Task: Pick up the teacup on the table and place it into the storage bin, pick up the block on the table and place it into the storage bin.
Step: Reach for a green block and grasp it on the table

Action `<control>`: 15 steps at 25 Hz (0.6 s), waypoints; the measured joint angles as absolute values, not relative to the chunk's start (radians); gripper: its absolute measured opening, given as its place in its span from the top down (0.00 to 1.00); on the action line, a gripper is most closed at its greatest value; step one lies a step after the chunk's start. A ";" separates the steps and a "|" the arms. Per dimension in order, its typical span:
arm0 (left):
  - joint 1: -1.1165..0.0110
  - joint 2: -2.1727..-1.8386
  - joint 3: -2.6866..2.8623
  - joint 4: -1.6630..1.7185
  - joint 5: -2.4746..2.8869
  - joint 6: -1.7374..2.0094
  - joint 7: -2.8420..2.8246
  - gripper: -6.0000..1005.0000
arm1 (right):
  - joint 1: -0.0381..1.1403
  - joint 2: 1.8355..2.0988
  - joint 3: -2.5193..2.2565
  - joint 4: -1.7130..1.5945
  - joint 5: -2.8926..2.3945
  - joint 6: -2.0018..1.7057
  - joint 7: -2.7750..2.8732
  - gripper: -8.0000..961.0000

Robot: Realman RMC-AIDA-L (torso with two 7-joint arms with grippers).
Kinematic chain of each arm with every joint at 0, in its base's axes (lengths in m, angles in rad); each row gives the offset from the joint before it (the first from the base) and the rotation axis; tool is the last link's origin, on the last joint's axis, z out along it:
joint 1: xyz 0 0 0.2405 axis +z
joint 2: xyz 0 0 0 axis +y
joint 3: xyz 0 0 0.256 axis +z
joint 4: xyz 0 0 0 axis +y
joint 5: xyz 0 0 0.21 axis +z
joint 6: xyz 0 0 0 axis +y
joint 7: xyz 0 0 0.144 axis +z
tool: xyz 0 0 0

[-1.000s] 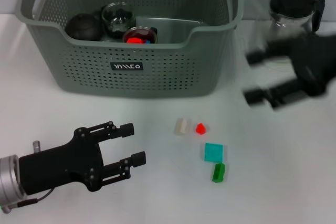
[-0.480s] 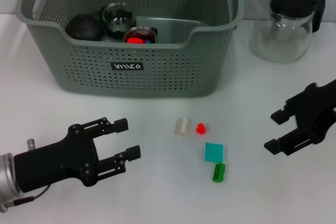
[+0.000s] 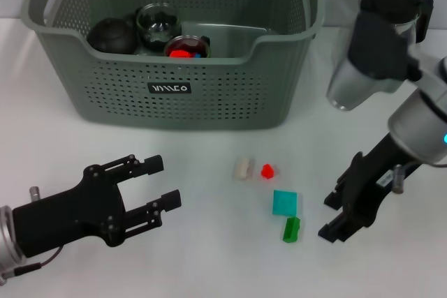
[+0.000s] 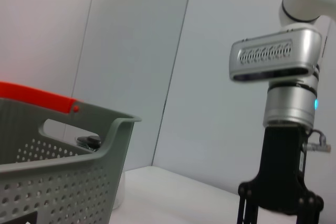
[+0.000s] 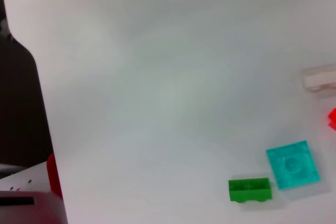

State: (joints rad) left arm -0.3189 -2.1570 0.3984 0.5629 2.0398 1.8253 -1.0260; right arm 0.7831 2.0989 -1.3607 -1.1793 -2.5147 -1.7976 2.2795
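Glass jug [image 3: 380, 12] — behind right arm [image 3: 412, 113]

A white table [image 3: 209, 256] stands before pale grey wall panels [image 4: 131, 45].

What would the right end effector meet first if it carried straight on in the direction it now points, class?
The right end effector, open, points down and toward the robot's left. Along that line it would probably first reach the green block lying on the white table, though depth in the head view is uncertain, so it may touch the table first.

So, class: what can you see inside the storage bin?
Inside the storage bin: a dark round object, a glass cup, another cup with red contents. The front wall hides whatever lies lower.
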 joint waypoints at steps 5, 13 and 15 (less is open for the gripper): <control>-0.318 -2.159 0.399 0.562 2.040 1.821 -1.024 0.34 | 0.789 2.101 -1.418 -1.092 -2.487 -1.711 2.271 0.37; -0.318 -2.158 0.399 0.554 2.039 1.818 -1.023 0.34 | 0.777 2.104 -1.484 -1.070 -2.471 -1.619 2.277 0.37; -0.318 -2.158 0.399 0.553 2.039 1.815 -1.023 0.34 | 0.775 2.105 -1.492 -1.068 -2.469 -1.594 2.275 0.37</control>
